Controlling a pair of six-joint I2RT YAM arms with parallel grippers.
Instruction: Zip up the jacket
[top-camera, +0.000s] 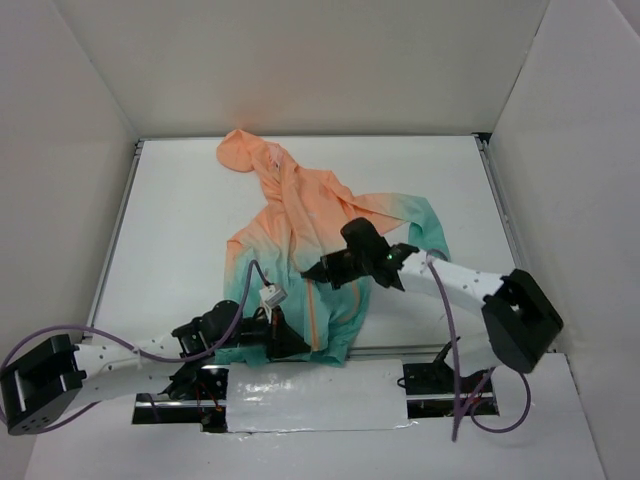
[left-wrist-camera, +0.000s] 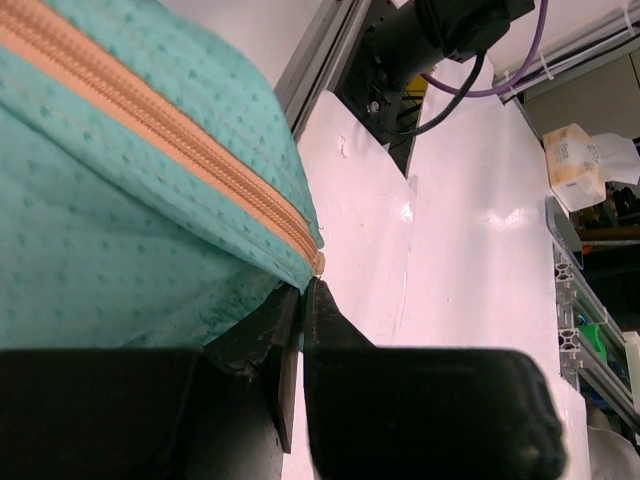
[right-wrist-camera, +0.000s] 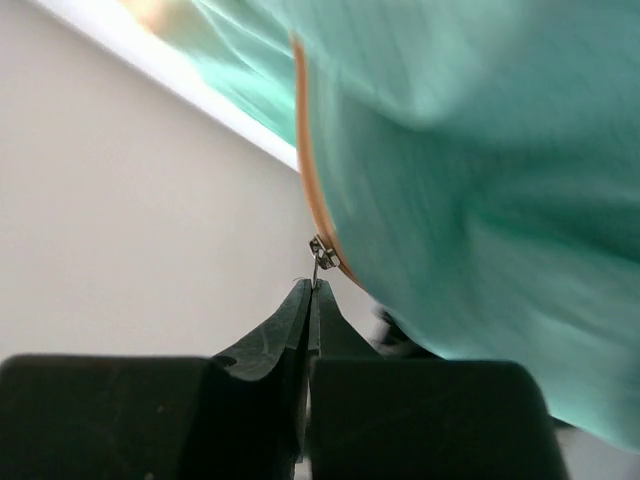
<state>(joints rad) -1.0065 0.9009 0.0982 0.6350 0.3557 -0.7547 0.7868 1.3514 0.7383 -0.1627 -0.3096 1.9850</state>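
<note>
The white table is enclosed by 3 plain white walls: back wall, left wall, right wall. Metal rails border its left and right edges. Lighting is even. A tissue box sits off the table.

One jacket is counted at the middle of the top view, with one hood and one orange zipper. One zipper pull is seen in the right wrist view. Two arms are counted, the left arm and the right arm. Two grippers are counted, the left gripper and the right gripper. One tissue box is seen at the upper right of the left wrist view.
</note>
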